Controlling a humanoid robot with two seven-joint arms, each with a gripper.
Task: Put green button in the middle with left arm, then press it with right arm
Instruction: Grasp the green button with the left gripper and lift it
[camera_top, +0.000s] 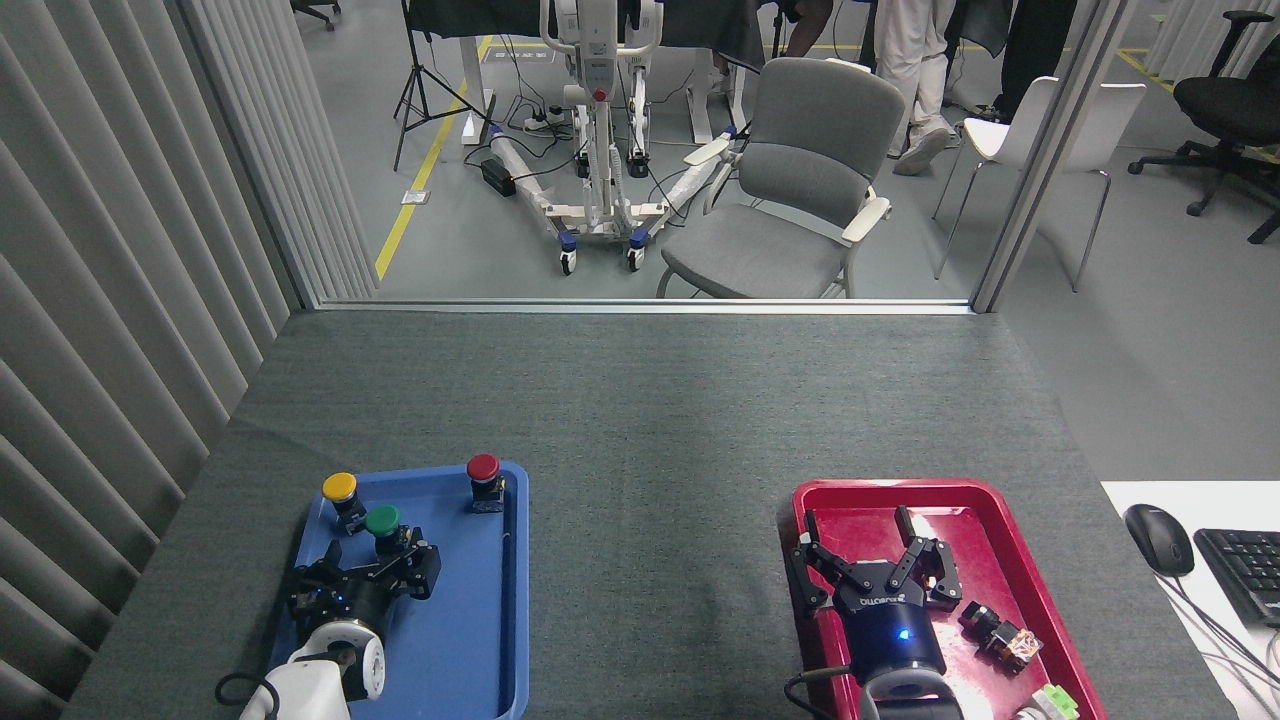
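Grey felt tabletop (650, 420), with a blue tray (480, 640) at 7 o'clock and a red tray (1010, 580) at 5 o'clock; bare middle (650, 580) between them. Left gripper (385, 562) over the blue tray, fingers spread, tips right at the base of the green button (383, 524), at 12 o'clock from the wrist; cannot tell whether touching, nothing clearly gripped. Green button upright in the tray's far left part, round dark-green cap up, long axis vertical, short dark base partly hidden behind the fingers. Yellow button (340, 490) just beside it at 10 o'clock, red button (484, 472) apart at 2 o'clock. Right gripper (868, 560) over the red tray, fingers splayed wide, holding nothing.
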